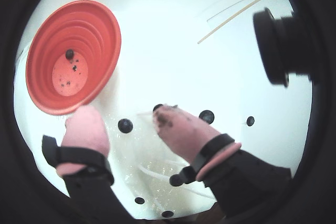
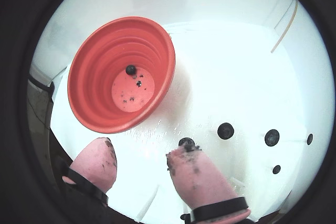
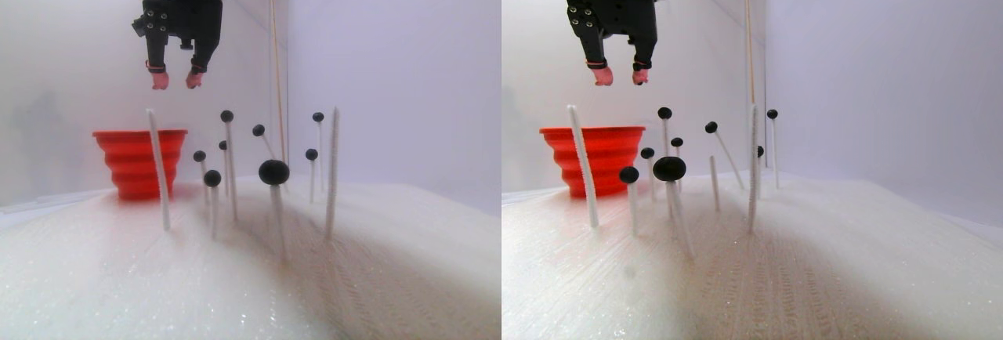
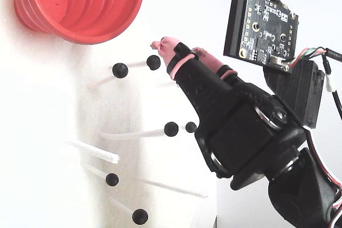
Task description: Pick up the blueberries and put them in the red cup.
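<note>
Above the blueberries [image 2: 226, 130], gripper [image 2: 142, 160] hangs wide open, holding nothing

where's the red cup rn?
The red cup sits upper left in both wrist views, upright on the white surface, left of the blueberries on sticks; one berry already lies inside.
</note>
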Robot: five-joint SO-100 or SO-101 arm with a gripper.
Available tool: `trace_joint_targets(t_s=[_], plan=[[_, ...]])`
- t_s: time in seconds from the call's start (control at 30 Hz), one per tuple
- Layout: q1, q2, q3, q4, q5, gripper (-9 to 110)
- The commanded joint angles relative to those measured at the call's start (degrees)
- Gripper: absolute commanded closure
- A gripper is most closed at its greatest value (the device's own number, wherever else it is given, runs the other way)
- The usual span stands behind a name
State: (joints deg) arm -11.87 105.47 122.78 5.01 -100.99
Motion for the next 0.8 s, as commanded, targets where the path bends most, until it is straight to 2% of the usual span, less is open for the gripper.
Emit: trace_joint_targets(t_s=[0.0,0.77], plan=[[0.70,9.23,0.18,1.14,-0.26,83],[4.83,24.79,7.03,13.54,0.53,83]])
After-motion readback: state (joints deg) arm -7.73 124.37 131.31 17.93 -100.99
